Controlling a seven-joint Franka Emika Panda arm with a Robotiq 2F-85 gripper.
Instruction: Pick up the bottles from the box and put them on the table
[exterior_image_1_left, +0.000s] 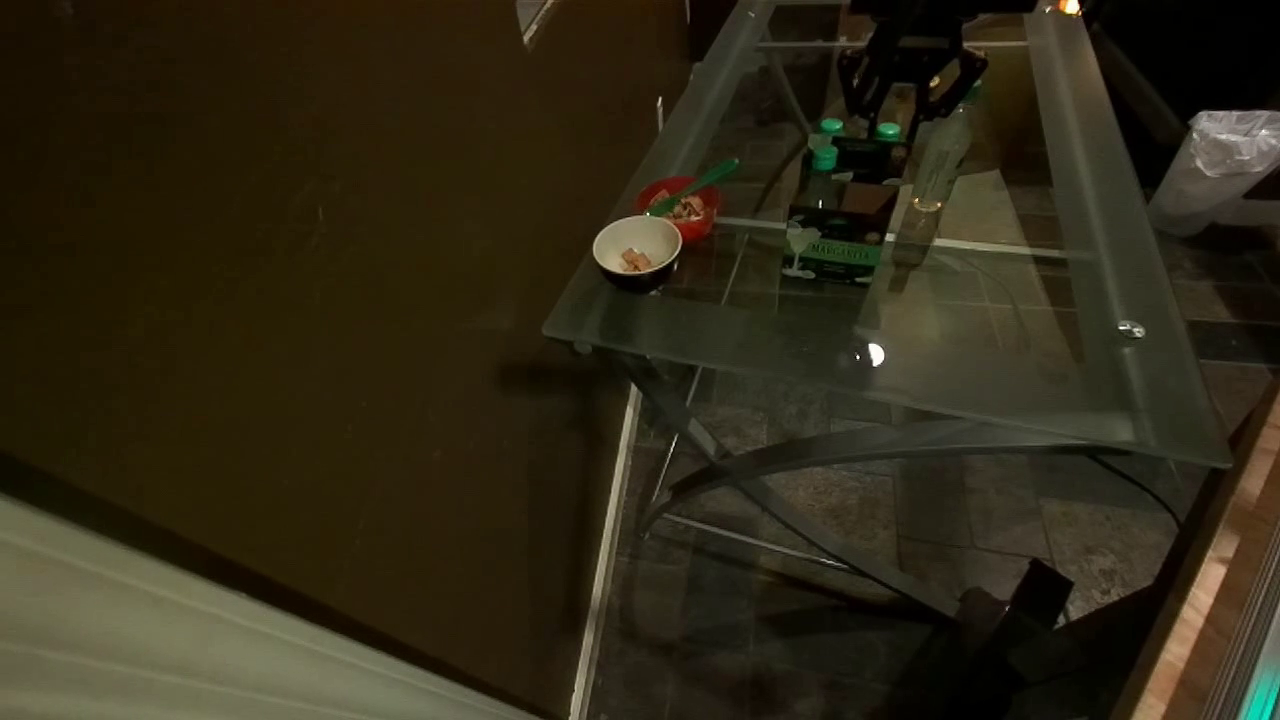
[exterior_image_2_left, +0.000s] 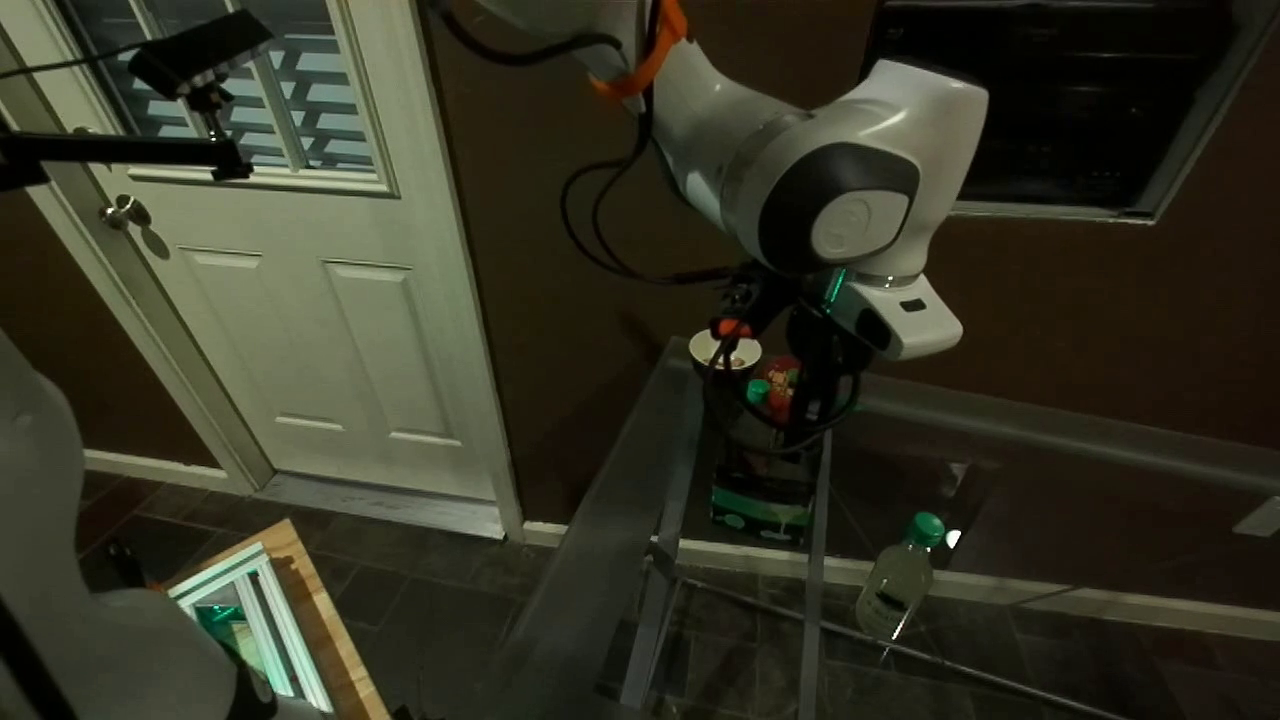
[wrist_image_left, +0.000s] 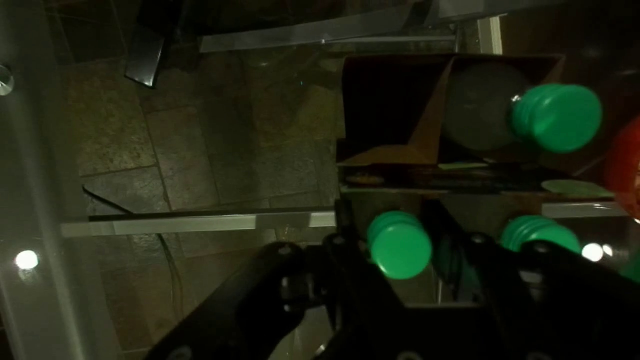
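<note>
Claw (wrist_image_left: 391, 220) pointing down, and here it is over the box (exterior_image_1_left: 838, 262) on the glass worktop (exterior_image_1_left: 720, 335)! Its fingers (wrist_image_left: 447, 237) are spread wider than the green cap (wrist_image_left: 400, 250) between them, one on each side, a gap showing along one, so it has hold of nothing. Under that cap stands the first bottle (exterior_image_1_left: 888, 133), inside the box, squarely between the fingers; whether the nearer finger brushes it, I cannot tell. Just past that finger, same row, a second bottle (wrist_image_left: 540, 234); in the other row, a third bottle (wrist_image_left: 557, 117), also boxed. And the fourth bottle (exterior_image_2_left: 895, 585)? Out on the worktop, standing beside the box, well apart from the claw in an exterior view. Near the box sit a white bowl (exterior_image_1_left: 637, 232) and a red bowl (exterior_image_1_left: 703, 226), a green utensil (exterior_image_1_left: 712, 173) resting in the red one.
</note>
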